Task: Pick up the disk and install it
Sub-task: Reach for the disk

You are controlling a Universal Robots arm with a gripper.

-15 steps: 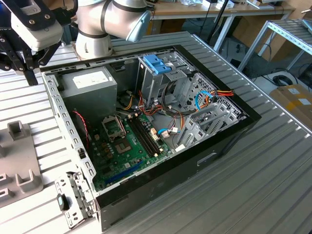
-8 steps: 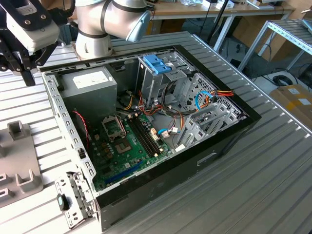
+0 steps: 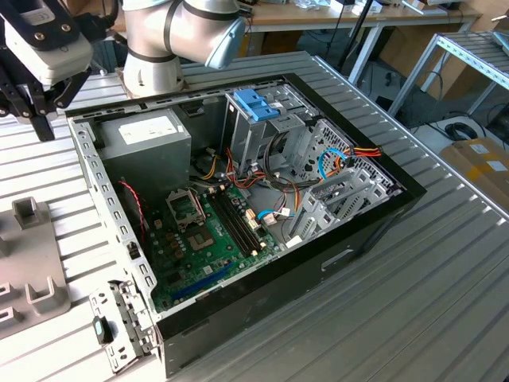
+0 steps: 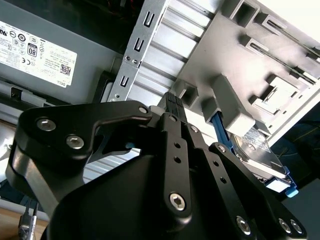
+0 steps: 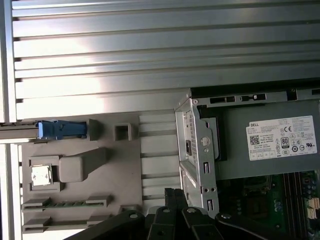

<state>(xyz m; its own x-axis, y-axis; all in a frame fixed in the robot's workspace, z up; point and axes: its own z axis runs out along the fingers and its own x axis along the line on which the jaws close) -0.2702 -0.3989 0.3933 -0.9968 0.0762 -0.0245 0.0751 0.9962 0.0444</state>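
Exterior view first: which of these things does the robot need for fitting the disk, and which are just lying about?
Part of the job:
disk, standing in the grey holder
gripper, near the holder
open computer case with its drive cage

Just lying about:
power supply
motherboard
bare blue bracket on the cage
cables inside the case

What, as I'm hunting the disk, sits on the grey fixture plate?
The disk stands on edge in one slot; a square chip and a memory stick lie in other pockets. The gripper covers part of the plate.
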